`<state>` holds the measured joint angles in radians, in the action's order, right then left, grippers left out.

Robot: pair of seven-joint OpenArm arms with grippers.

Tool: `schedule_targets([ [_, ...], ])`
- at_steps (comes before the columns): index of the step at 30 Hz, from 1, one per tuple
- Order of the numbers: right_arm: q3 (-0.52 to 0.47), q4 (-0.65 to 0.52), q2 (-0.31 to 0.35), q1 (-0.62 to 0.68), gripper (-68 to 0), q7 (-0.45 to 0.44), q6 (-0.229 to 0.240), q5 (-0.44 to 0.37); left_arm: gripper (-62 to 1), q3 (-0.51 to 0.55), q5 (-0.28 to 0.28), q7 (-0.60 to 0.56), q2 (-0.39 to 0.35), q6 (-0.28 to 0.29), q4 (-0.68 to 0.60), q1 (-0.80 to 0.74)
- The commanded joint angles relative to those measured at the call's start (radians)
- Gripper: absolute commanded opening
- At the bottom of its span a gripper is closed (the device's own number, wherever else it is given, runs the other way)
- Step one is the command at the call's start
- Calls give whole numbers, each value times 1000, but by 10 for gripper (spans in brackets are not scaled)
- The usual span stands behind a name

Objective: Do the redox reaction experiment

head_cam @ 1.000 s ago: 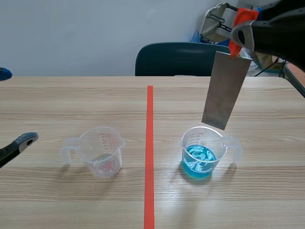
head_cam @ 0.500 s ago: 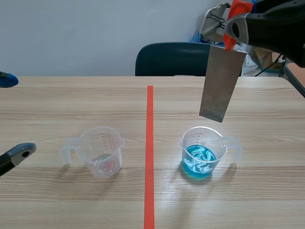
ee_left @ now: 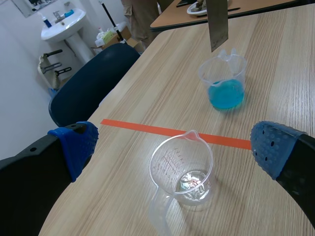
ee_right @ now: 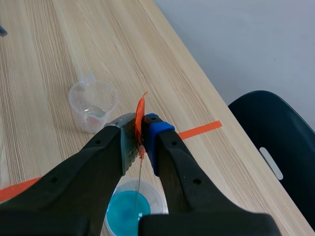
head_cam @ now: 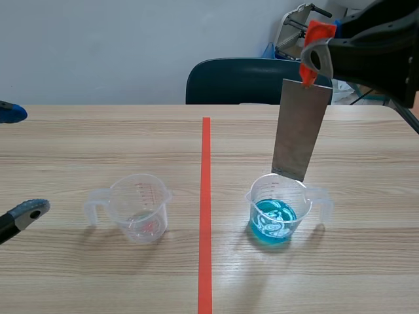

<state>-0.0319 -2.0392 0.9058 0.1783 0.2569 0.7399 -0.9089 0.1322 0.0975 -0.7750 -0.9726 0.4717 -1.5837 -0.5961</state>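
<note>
Holding plate [head_cam: 300,127] by its orange tab [ee_right: 140,115], right gripper [ee_right: 140,142] pinched tight on it. Hanging tilted over blue cup [head_cam: 278,210], right of line [head_cam: 205,196], lower edge just above rim. Left gripper [ee_left: 174,145]: spread wide, near left, by clear cup [head_cam: 139,209]. Could clip rim going down and tip cup or splash. Could also slip out of thin edge grip.

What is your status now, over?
Right jaws shut on metal sheet, hanging over blue-liquid cup, not in the liquid. Left jaws open, clear cup ahead. Nothing in the way.
</note>
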Motion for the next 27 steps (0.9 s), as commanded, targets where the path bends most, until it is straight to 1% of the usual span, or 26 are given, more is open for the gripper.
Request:
schedule_targets([
  [1,1,-10,5,-9,-665,-8,6,-11,14,8,11,-14,-3,-5,-6,-2],
  [14,1,-10,5,-9,-665,-9,6,-11,14,8,10,-13,-3,-13,-6,-2],
  [16,1,-10,5,-9,-665,-9,6,-11,14,8,-2,-10,-3,-13,-6,-2],
  [19,1,-10,5,-9,-665,-9,6,-11,14,8,-41,-9,-3,-13,-6,-2],
  [27,1,-10,5,-9,-665,-9,6,-11,14,8,-41,13,-3,-13,-6,-2],
])
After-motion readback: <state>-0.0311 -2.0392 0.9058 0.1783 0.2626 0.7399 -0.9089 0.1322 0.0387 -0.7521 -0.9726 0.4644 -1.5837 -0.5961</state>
